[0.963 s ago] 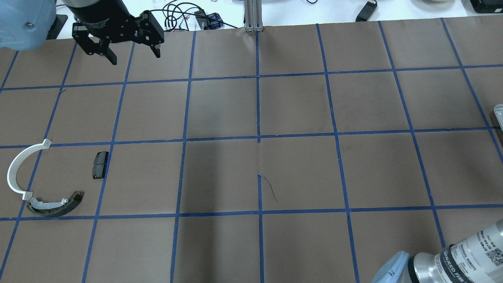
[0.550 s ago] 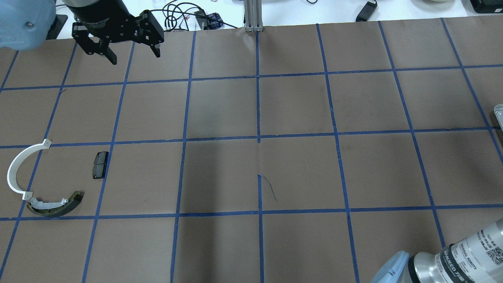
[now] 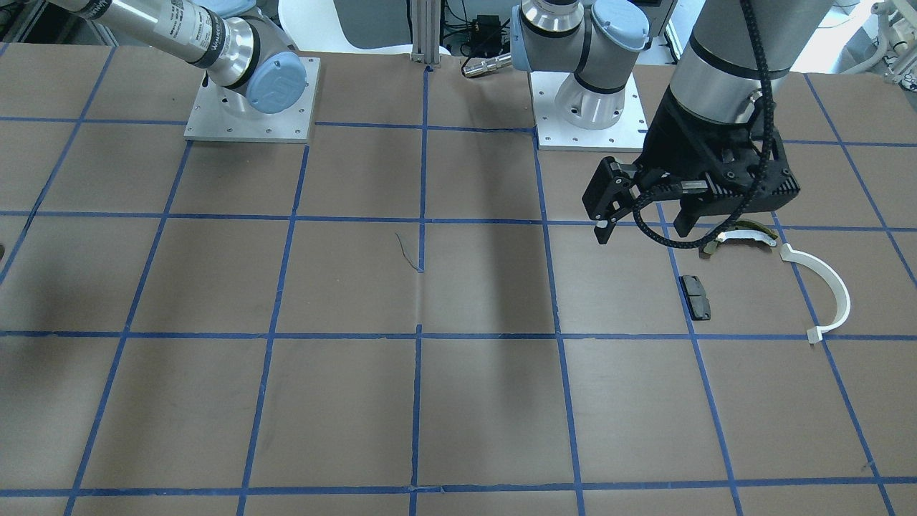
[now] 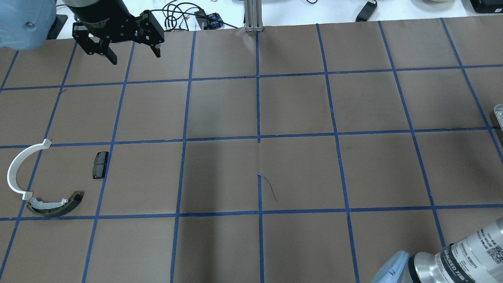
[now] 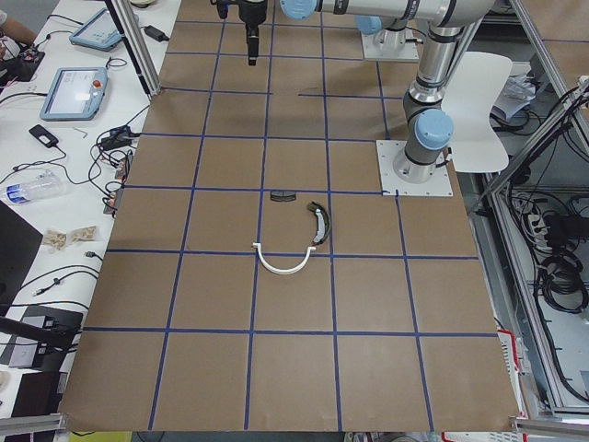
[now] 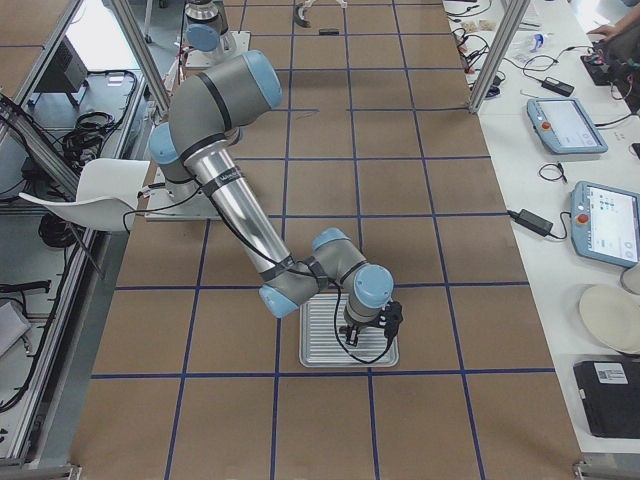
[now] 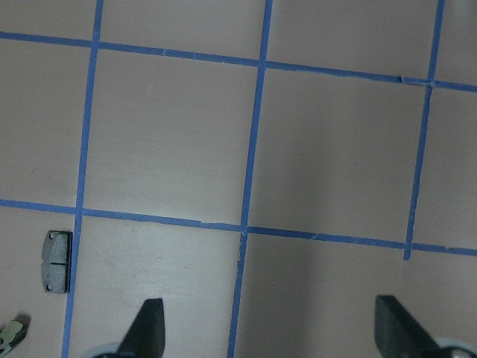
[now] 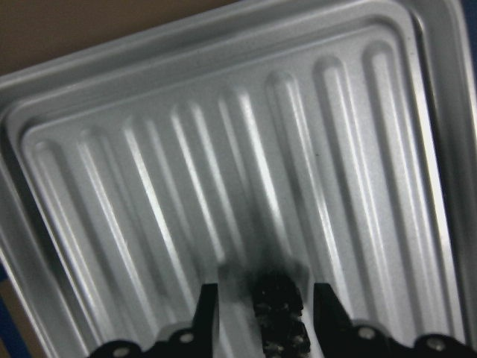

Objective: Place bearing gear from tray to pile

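Note:
The bearing gear (image 8: 279, 306), small and dark, lies on the ribbed metal tray (image 8: 89, 82). My right gripper (image 8: 266, 317) is low over the tray. Its fingers stand on either side of the gear with small gaps, closing. The side view shows it over the tray (image 6: 318, 350). The pile lies far off on the left: a black pad (image 4: 100, 165), a white half-ring (image 4: 15, 169) and an olive shoe (image 4: 59, 207). My left gripper (image 4: 135, 58) hangs open and empty above the table's far edge, away from the pile.
Only a corner of the tray (image 4: 499, 112) shows at the overhead view's right edge. Cables and a metal post (image 4: 253, 15) lie beyond the far edge. In the front view the left gripper (image 3: 642, 233) partly hides the shoe (image 3: 749, 236).
My right arm's forearm looks much the same in the lower right corner of the overhead view. The left arm and the pile have not moved.

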Controlling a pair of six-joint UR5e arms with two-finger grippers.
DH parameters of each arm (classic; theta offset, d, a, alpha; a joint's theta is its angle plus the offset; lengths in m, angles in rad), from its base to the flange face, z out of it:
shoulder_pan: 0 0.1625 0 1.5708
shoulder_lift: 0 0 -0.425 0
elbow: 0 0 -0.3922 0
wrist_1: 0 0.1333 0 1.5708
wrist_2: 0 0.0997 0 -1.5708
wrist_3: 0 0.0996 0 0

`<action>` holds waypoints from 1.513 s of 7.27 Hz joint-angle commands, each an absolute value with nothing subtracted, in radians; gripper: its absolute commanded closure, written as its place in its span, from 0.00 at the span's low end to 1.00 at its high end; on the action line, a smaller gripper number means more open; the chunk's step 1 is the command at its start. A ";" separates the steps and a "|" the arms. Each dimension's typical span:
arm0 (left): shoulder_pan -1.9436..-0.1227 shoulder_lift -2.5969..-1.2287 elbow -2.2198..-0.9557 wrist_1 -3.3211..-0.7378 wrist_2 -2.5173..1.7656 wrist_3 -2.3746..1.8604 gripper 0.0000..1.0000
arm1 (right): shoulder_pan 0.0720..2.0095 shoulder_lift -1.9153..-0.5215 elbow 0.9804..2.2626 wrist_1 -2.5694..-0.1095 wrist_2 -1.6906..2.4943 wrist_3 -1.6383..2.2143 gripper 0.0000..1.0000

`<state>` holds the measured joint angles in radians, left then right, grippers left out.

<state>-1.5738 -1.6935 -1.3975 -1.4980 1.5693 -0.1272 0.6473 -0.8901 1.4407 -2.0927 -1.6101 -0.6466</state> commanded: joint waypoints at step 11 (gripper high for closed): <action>-1.572 -1.692 -1.397 -1.499 1.569 -0.126 0.00 | 0.958 -1.114 1.394 -1.869 -1.600 -0.573 1.00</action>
<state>-1.5723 -1.6923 -1.3975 -1.4982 1.5692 -0.1259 0.8499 -1.0957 1.3907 -1.8900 -1.6032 -0.6134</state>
